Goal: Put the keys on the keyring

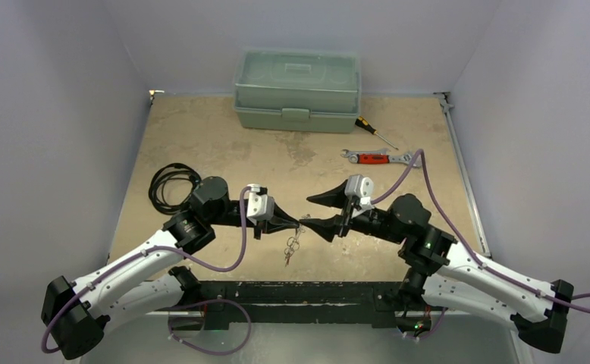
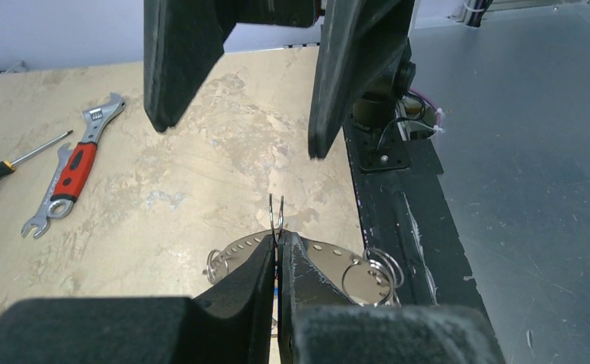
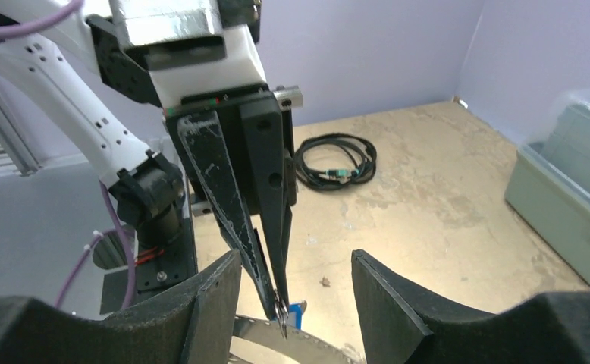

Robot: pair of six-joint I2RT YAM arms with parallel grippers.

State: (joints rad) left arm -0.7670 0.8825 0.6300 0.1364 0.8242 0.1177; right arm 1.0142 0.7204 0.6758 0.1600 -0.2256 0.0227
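At centre frame in the top view, left jaws clamp the top of the keyring (image 1: pixel 293 241) wire. The ring hangs below them with keys (image 1: pixel 287 256) dangling over the desk (image 1: pixel 201 144). Right jaws spread apart, facing the left tips, close by.

Left gripper (image 1: pixel 292 221), jaws pinched tight, points straight at the right gripper (image 1: pixel 309 211), whose jaws stand spread apart. The left tip sits just before that gap. Both arms bend inward, elbows out.
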